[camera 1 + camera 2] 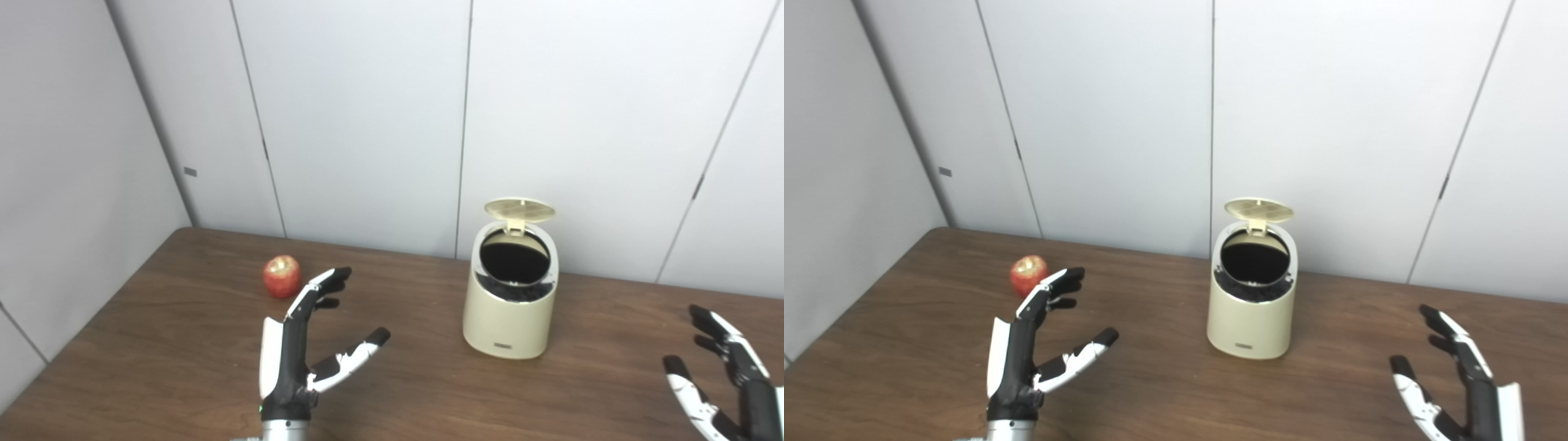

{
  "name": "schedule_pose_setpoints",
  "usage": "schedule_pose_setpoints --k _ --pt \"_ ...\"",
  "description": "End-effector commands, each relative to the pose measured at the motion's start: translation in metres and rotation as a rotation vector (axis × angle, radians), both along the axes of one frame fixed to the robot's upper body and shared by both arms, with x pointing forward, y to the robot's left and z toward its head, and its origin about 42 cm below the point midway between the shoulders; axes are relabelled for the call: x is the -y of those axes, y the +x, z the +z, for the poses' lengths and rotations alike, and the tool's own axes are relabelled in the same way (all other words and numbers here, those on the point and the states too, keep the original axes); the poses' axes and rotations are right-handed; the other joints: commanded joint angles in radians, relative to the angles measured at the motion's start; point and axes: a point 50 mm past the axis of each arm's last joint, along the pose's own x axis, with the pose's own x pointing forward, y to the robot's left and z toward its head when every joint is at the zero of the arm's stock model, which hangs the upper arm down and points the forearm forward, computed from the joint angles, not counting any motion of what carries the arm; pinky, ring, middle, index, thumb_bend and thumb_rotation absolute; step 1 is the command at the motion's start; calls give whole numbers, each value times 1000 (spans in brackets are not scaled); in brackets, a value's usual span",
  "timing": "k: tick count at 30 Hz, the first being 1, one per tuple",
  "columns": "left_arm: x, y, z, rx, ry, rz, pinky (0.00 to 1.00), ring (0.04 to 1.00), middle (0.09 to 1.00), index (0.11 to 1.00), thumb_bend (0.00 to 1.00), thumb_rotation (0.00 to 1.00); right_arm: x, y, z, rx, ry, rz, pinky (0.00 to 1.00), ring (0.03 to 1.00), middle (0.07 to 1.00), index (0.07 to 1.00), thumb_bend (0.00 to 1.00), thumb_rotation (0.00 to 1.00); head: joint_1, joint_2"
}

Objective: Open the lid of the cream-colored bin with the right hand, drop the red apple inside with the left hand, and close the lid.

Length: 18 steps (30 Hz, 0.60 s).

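Resting just beyond the left hand (294,361) released fingers (324,285), red apple (282,276), right hand (1464,380) also released, bin (510,306) lid (519,209) up

Wooden table (184,343) before pale panelled walls (361,122)

The right hand (729,373) is cut off by the frame's bottom edge; the bin (510,318) interior is too dark to read.
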Motion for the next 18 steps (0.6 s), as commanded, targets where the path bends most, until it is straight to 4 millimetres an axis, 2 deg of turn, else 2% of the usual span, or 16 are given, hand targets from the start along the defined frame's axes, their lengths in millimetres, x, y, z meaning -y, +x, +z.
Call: schedule_pose_setpoints --k 1,3,7,8,13,18 --pt "-7 6 32 100 132 147 831 891 894 854 808 266 22 -12 -19 -53 -34 -6 743 816 820 797 198 507 34 0" --pt "-18 8 37 77 163 225 849 906 917 884 825 289 25 -11 -17 -48 -39 0 704 799 810 787 211 560 67 2" --pt "-34 16 37 -25 138 323 697 830 903 922 896 363 32 -11 -13 -48 -56 17 638 764 788 769 268 731 142 -6" --pt "-37 19 36 -50 117 338 679 819 904 929 909 381 33 -11 -12 -52 -48 23 634 761 786 768 279 757 142 -6" --pt "-36 29 35 -132 30 376 715 873 949 970 984 433 42 -9 -14 -68 2 29 605 744 768 736 399 800 218 -22" --pt "-36 42 38 -151 55 383 701 866 932 949 984 468 49 -5 -21 -95 2 28 587 732 759 727 502 852 245 -37"
